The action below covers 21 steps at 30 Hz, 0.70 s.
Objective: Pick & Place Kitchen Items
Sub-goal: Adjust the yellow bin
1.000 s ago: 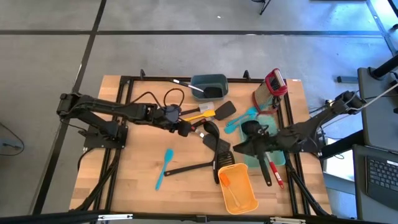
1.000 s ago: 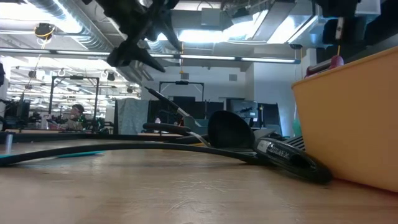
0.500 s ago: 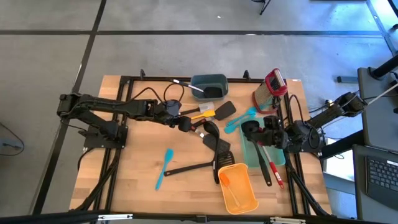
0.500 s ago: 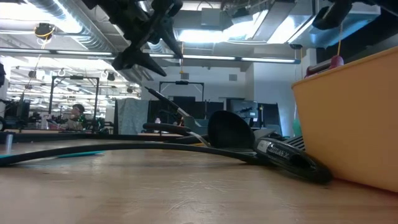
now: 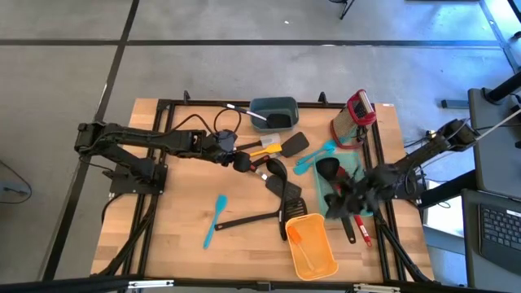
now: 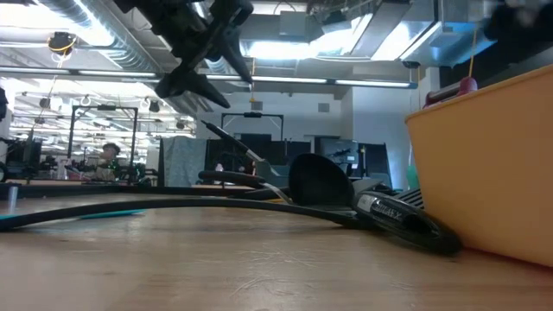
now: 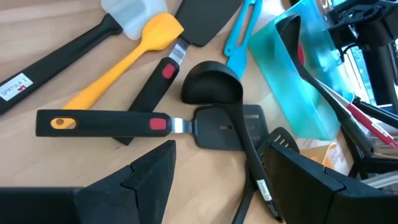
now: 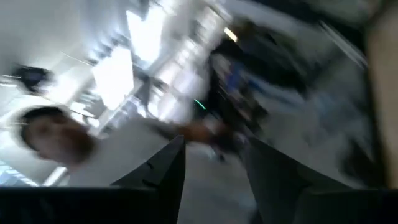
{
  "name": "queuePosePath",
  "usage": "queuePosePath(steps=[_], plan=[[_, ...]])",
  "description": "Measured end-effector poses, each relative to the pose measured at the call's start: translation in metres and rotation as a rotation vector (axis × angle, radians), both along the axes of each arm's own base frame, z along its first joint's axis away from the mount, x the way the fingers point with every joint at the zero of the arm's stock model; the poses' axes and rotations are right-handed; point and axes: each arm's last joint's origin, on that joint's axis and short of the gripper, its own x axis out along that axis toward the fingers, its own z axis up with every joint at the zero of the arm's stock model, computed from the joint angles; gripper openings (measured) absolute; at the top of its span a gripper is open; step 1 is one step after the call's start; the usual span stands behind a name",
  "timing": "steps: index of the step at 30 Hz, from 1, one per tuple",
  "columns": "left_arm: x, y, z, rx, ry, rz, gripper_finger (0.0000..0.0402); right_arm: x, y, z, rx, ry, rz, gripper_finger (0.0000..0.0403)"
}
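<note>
The left gripper (image 7: 221, 149) hangs with its fingers spread wide and empty well above a black slotted turner with a red-trimmed handle (image 7: 221, 127), which lies against a black plastic ladle (image 7: 211, 90) in the utensil pile at mid-table. It has edged over that pile in the last second and now holds steady, so a descent to grasp looks likely. The right gripper (image 5: 346, 195), jaws apart with nothing seen between them, has swung across the translucent teal tray (image 7: 305, 93), where several utensils already lie.
</note>
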Motion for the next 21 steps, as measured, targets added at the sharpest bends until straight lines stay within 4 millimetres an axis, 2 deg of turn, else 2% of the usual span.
queuePosePath(steps=[5,7,11,15,21], plan=[[-0.002,0.0,-0.002,-0.002,0.026,0.0,0.0239,0.004,0.009,-0.023,-0.279,0.466,0.165,0.0146],[-0.003,0.0,-0.003,-0.003,0.038,0.0,0.0239,0.003,0.008,-0.024,-0.407,0.562,0.175,0.0136],[-0.003,0.0,-0.003,-0.003,0.045,0.0,0.0239,0.005,0.006,-0.013,-0.591,0.562,0.117,0.0117],[-0.003,0.0,-0.003,-0.002,0.045,-0.001,0.0239,0.014,0.008,-0.002,-0.682,0.524,0.043,0.0105],[-0.003,-0.005,-0.003,0.01,0.046,-0.01,0.0239,0.027,0.016,-0.018,-0.758,0.604,0.097,0.0084]])
